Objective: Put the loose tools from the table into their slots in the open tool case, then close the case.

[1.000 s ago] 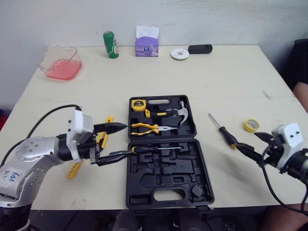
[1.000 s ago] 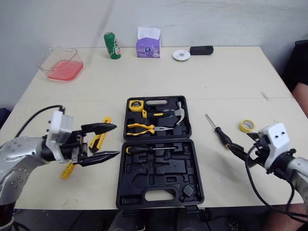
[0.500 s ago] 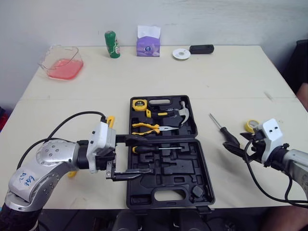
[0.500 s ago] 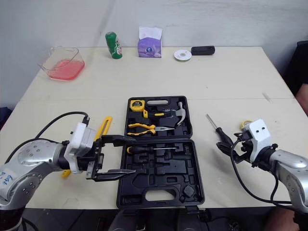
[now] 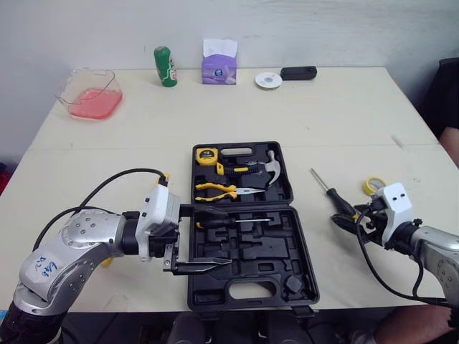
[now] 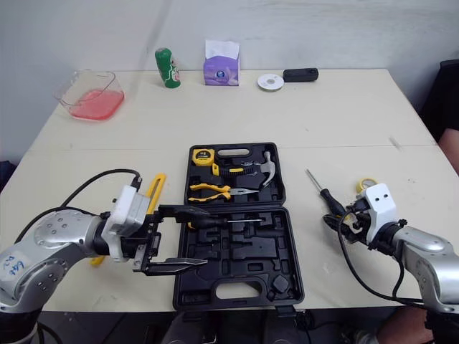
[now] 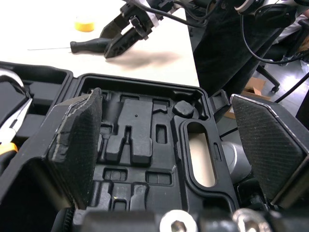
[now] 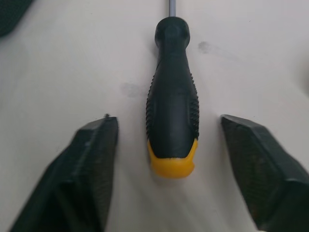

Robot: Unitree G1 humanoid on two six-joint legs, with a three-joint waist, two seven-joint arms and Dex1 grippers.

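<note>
The black tool case lies open mid-table, holding a tape measure, hammer, pliers and one screwdriver. My left gripper hovers open over the left side of the case's near half, whose moulded slots lie between its fingers. A loose black screwdriver with a yellow butt lies right of the case. My right gripper is open, its fingers either side of that handle without touching it. A yellow tape roll lies just beyond.
A yellow and black tool lies left of the case, partly hidden by my left arm. Along the far edge stand a clear tub of pink liquid, a green can, a purple tissue box, a white disc and a black device.
My left gripper swung right from beside the yellow tool to over the case, staying open. My right gripper advanced to straddle the loose screwdriver's handle.
</note>
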